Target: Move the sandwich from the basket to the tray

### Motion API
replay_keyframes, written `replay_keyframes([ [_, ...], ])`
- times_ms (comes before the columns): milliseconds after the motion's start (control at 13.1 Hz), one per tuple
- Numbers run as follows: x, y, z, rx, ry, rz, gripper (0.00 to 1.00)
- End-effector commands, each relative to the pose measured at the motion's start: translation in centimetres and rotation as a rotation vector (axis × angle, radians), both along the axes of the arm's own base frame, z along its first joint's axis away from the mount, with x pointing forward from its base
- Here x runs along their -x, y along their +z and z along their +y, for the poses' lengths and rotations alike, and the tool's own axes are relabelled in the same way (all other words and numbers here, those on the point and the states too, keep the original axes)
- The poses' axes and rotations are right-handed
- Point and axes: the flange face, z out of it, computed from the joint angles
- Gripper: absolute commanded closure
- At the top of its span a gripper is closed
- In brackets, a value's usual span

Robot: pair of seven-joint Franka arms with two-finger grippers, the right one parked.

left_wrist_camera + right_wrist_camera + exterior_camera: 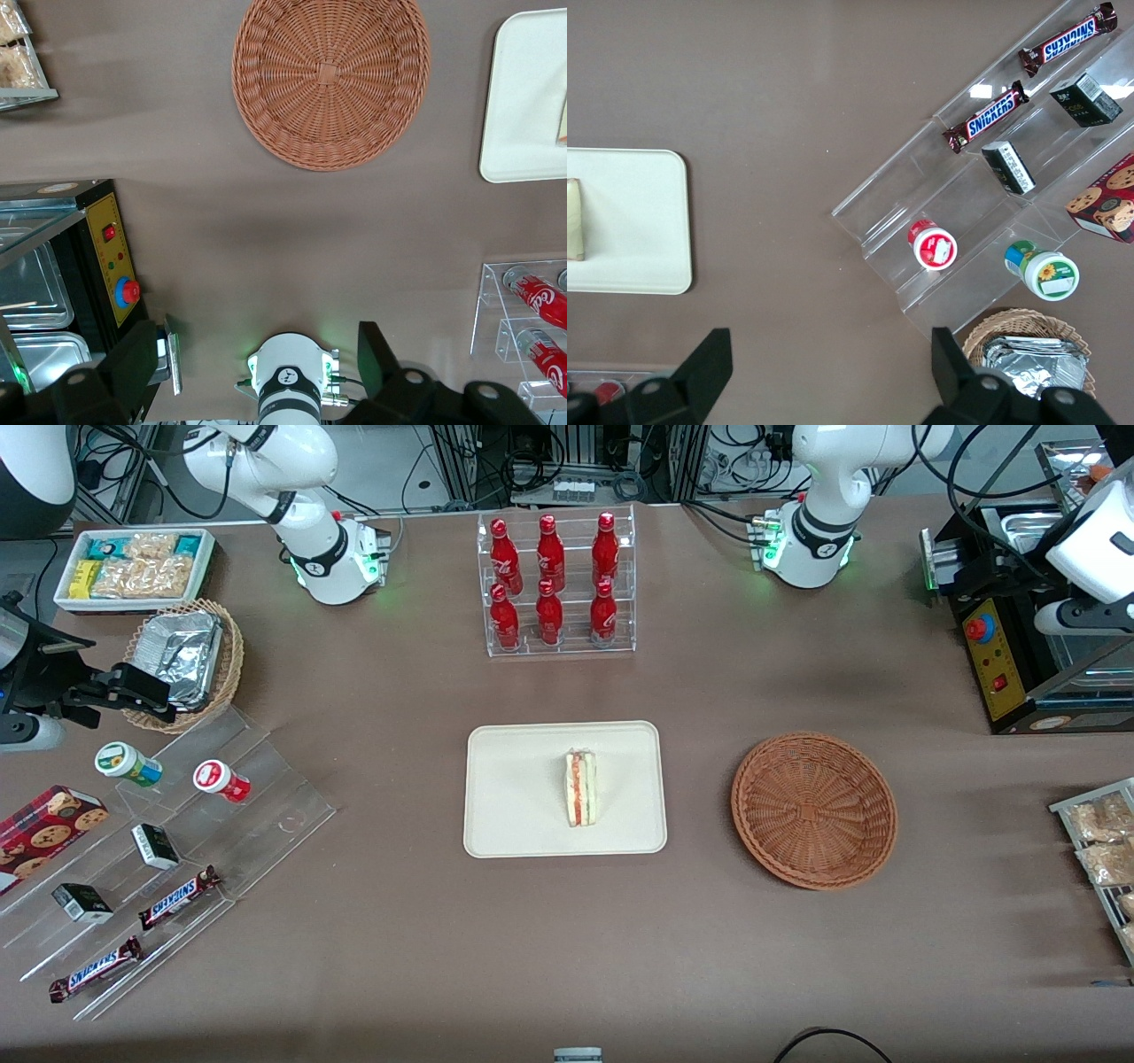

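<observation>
The sandwich (581,788) stands on its side near the middle of the cream tray (514,815), its red and green filling stripe facing up. The reddish-brown basket (813,810) sits beside the tray, toward the working arm's end of the table, with nothing in it. My gripper (257,335) hangs high over the table near the black machine (1001,664), well away from basket and tray. It is open, with nothing between its fingers. The wrist view shows the basket (330,80), an edge of the tray (523,106) and a sliver of the sandwich (562,119).
A clear rack of red bottles (556,584) stands farther from the front camera than the tray. A wire rack of snack packets (1099,841) lies at the working arm's end. A stepped clear display (168,850) with snacks and a foil-lined tan basket (184,662) lie toward the parked arm's end.
</observation>
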Motion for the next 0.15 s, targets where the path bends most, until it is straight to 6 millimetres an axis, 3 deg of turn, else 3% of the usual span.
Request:
replay_keyframes([
  [0,-0.56,0.80,0.10,-0.014,0.015,-0.023,0.01],
  [76,-0.99,0.78,0.10,-0.014,0.017,-0.023,0.01],
])
